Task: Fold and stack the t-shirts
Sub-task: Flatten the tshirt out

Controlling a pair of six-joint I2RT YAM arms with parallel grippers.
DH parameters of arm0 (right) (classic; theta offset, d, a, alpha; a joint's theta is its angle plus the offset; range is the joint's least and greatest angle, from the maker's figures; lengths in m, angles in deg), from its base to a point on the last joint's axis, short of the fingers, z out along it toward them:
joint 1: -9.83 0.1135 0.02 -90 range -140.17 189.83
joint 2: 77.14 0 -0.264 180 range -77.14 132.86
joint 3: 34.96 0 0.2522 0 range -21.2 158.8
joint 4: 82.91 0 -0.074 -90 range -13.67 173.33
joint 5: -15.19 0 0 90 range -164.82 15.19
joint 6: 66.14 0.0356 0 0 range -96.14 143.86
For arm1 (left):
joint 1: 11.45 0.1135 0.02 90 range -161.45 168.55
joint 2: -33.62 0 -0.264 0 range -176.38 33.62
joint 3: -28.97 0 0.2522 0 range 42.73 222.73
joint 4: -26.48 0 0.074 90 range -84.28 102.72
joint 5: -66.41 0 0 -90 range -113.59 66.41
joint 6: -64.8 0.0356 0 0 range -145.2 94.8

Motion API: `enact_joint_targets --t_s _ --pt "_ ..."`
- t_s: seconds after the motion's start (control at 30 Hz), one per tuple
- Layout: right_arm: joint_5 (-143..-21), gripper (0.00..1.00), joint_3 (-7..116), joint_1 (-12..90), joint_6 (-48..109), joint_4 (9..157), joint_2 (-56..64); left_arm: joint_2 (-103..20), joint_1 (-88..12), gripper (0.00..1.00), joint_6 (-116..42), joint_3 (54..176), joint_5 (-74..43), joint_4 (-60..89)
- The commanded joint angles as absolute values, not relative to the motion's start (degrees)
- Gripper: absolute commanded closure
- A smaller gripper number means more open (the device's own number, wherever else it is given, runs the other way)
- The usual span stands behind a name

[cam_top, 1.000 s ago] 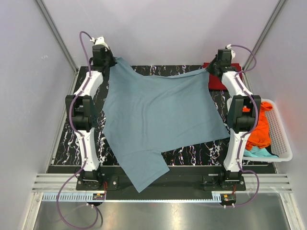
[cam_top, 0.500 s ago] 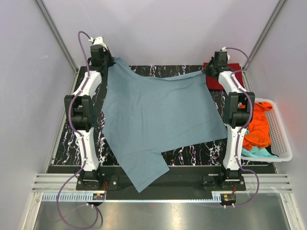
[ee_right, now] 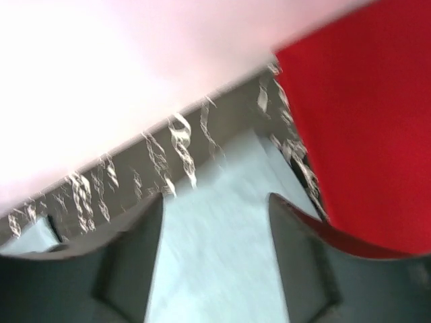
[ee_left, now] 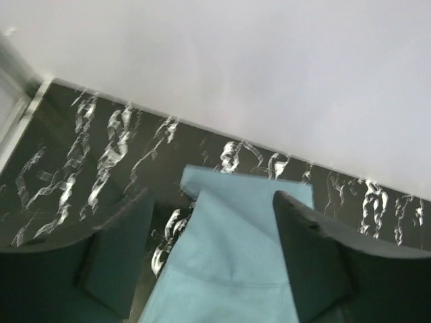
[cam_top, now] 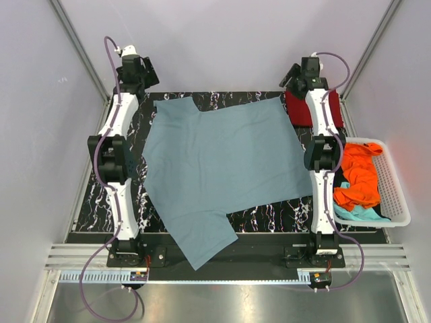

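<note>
One grey-blue t-shirt is spread flat near one dark red t-shirt; left pincer and right pincer are held open.

Matt, soft cloth grey-blue t-shirt — glossy black marbled table — white slatted plastic basket

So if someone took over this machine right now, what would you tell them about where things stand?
The left gripper and right gripper hover with jaws open and empty near the far corners of the dusty grey-blue cloth t-shirt, spread out on the black marbled table. The dark red t-shirt sits at the far right corner, apparently folded. The bright orange t-shirt and teal t-shirt lie crumpled in the white slatted plastic basket. Left: fold the grey-blue one, stack it, then the basket two.
</note>
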State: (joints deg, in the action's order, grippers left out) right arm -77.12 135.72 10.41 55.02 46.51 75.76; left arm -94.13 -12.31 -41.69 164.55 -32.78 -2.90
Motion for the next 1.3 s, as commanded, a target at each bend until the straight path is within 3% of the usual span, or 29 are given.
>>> enact_joint_targets --t_s 0.0,0.03,0.1,0.4,0.67,0.73,0.83,0.87,0.97,1.1,1.27 --pt "-71.84 0.25 140.99 10.19 53.13 27.09 70.55 -85.59 -12.15 0.17 -44.7 161.26 -38.01 -11.01" --pt "-71.13 0.23 136.43 10.19 53.3 26.82 67.21 -79.73 -12.32 0.12 -46.8 157.73 -36.18 -11.1" --pt "-71.65 0.23 122.37 10.19 55.22 26.99 57.37 -73.9 -14.24 0.12 -48.4 146.78 -35.28 -11.8" --pt "-73.85 0.2 85.09 20.63 54.01 27.34 31.6 -44.37 -33.39 0.2 -63.06 106.78 -30.98 -17.6" --pt "-79.13 0.23 55.74 27.94 53.21 34.63 15.35 -37.49 -34.91 0.21 -74.42 90.11 -27.98 -18.65" --pt "-80.35 0.25 52.9 27.94 51.81 35.43 13.84 -35.83 -34.13 0.22 -74.94 88.97 -28.16 -19.44" --pt "-79.82 0.38 48.77 27.85 51.54 36.48 12.78 -34.94 -32.98 0.24 -76.96 86.77 -28.86 -19.18" --pt "-79.91 0.48 48.41 27.85 51.54 36.74 13.21 -35.55 -32.46 0.25 -77.49 86.16 -28.69 -19.01" --pt "-80.79 0.63 48.84 27.85 51.02 37.62 15.93 -37.91 -27.38 0.29 -78.64 84.93 -28.69 -19.01" --pt "-82.81 0.71 49.55 27.94 50.49 39.11 19.98 -40.73 -22.09 0.29 -78.64 84.66 -27.2 -19.18" --pt "-85.8 0.72 46.39 28.55 53.3 42.45 24.02 -44.86 -14.19 0.27 -79.43 82.64 -21.76 -19.71"
